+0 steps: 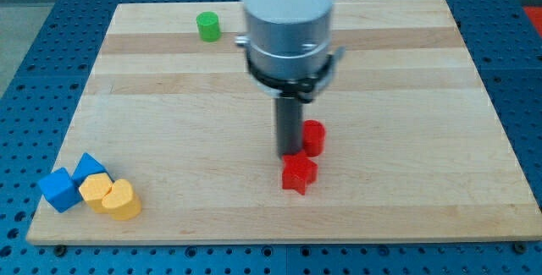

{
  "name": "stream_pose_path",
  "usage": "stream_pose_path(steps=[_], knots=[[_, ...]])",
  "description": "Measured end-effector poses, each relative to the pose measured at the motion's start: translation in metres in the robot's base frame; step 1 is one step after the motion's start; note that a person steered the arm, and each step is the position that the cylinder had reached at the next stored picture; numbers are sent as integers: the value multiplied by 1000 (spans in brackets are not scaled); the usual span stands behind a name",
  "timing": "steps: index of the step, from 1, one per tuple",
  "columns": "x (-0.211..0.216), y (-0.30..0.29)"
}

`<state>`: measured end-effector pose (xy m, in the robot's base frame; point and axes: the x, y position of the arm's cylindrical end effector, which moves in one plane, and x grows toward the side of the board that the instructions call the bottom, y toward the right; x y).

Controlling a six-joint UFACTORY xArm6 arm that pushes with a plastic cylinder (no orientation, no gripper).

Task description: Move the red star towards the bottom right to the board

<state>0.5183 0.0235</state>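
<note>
Seven blocks show on the tabletop [169,131], a pale wooden board with lengthwise grain bands, lying on a blue perforated surface [25,38]. No brand, label or writing can be read anywhere.

Nearest, in the view's bottom left corner, four blocks huddle together: a yellow heart [124,200] touching a second yellow block [95,189] of unclear shape, with a blue cube [58,189] at their left and another blue block [88,167] just behind.

The red star [299,173] sits a little right of the board's middle and toward the view's bottom — a bright, glossy red piece with short blunt points, its top face lighter than its sides. It is well apart from the bottom right corner.

My tip [291,153] stands just at the star's upper left edge, touching it or nearly so; I cannot tell which. Just to the tip's right, a red cylinder [313,137] stands upright, partly hidden by the rod.

There are no fingers here — the arm ends in the dark rod under a grey and white housing [288,30].

Farthest off, a green cylinder [208,26] stands alone near the view's top edge.
</note>
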Motion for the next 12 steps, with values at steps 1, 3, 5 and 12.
stream_pose_path(steps=[1, 3, 5, 12], knots=[[0, 6], [18, -52], [45, -55], [45, 30]])
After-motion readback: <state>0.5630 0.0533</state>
